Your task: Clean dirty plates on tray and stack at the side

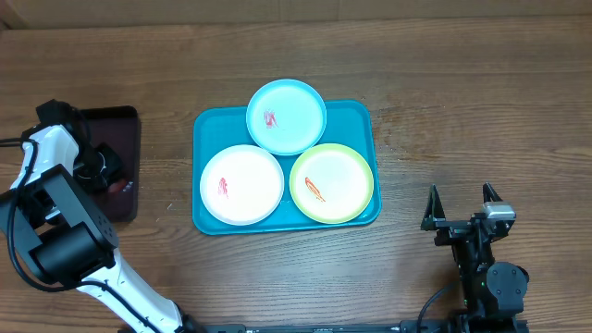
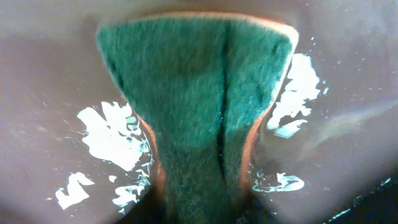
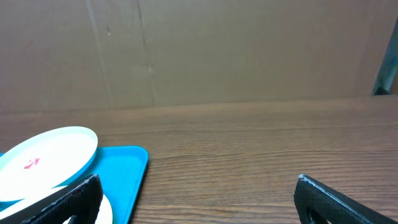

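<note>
The turquoise tray (image 1: 205, 125) lies mid-table with three plates on it. The pale blue plate (image 1: 287, 116) is at the back, the white plate (image 1: 242, 185) at front left and the yellow-green rimmed plate (image 1: 331, 183) at front right. Each has a red smear. My left gripper (image 1: 104, 171) is far left over the dark maroon tray (image 1: 116, 120), shut on a green sponge (image 2: 199, 81) with orange edges, pinched narrow at the jaws. My right gripper (image 1: 460, 205) is open and empty at the front right, apart from the tray. The right wrist view shows the tray corner (image 3: 124, 168) and the pale blue plate (image 3: 50, 155).
The dark tray's wet, shiny surface (image 2: 99, 134) fills the left wrist view under the sponge. Bare wooden table (image 1: 462, 111) lies to the right of the turquoise tray. A brown cardboard wall (image 3: 217, 50) stands behind the table.
</note>
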Tool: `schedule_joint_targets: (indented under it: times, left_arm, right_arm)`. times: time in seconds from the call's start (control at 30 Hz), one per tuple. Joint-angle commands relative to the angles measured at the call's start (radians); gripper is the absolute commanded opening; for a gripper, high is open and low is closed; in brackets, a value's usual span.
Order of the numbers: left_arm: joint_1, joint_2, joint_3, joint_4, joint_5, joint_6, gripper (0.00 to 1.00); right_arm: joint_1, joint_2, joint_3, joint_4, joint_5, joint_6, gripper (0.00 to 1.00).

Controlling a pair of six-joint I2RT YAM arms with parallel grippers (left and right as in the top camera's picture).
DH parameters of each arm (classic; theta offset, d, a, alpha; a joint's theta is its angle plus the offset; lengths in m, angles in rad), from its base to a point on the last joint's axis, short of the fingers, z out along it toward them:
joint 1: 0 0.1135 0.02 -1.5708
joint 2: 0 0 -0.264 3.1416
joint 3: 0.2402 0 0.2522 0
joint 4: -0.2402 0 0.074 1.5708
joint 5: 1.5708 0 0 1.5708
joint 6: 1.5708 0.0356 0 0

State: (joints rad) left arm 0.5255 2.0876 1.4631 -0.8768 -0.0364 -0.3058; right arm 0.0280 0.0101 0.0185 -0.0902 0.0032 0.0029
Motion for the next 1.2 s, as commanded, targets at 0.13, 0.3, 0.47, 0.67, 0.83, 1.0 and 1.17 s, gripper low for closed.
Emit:
schedule_joint_targets:
  times: [0.13,0.3,0.47,0.67,0.83,1.0,1.17]
  left_arm:
    - [-0.002,0.02,-0.002,0.019,0.01,0.006,0.39]
    - [-0.002,0.02,-0.002,0.077,-0.025,0.006,1.0]
    - [-0.001,0.02,-0.002,0.151,-0.035,0.018,1.0]
    - [-0.001,0.02,-0.002,0.197,-0.053,0.018,0.55]
    - [-0.001,0.02,-0.002,0.192,-0.053,0.018,0.04]
    - [-0.002,0.02,-0.002,0.144,-0.051,0.018,0.85]
    - [-0.002,0.02,-0.002,0.063,-0.048,0.017,1.0]
  right_arm:
    - [0.005,-0.007,-0.01,0.006,-0.005,-0.004,1.0]
    - [0.005,-0.007,-0.01,0.005,-0.005,-0.004,1.0]
    - [0.004,-0.007,-0.01,0.005,-0.005,-0.004,1.0]
    - [0.005,-0.007,-0.01,0.005,-0.005,-0.004,1.0]
    - [0.005,-0.007,-0.01,0.006,-0.005,-0.004,1.0]
    - [0.005,-0.007,-0.01,0.005,-0.005,-0.004,1.0]
    - [0.005,-0.007,-0.01,0.005,-0.005,-0.004,1.0]
